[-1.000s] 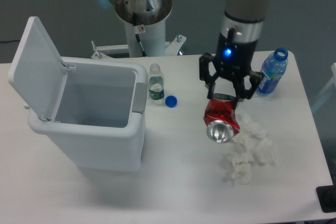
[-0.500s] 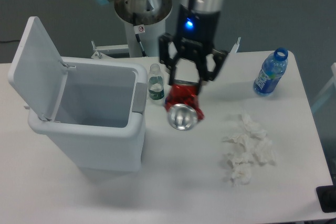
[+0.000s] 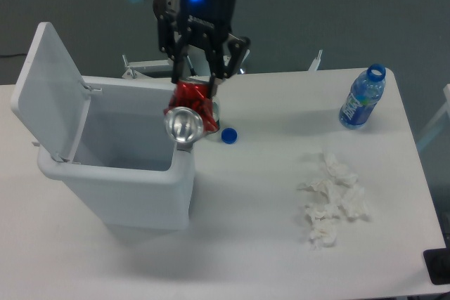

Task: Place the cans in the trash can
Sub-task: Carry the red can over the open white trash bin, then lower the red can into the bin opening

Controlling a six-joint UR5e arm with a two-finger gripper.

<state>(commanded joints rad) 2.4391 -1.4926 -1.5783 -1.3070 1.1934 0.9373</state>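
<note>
My gripper (image 3: 195, 86) is shut on the crushed red can (image 3: 188, 112), whose shiny silver round end faces the camera. I hold it in the air over the right rim of the trash can (image 3: 123, 177). The trash can is a large white bin with a grey inside. Its flat white lid (image 3: 43, 86) stands open at the left. The can hides most of the small clear bottle behind it.
A blue bottle cap (image 3: 228, 135) lies just right of the bin. A blue-labelled plastic bottle (image 3: 361, 98) stands at the table's far right. Crumpled white tissue (image 3: 332, 198) lies at the front right. The robot's base column (image 3: 190, 29) stands behind the bin.
My gripper has carried the red can to the left, from above the tissue, past the small bottle, to the bin's right rim.
</note>
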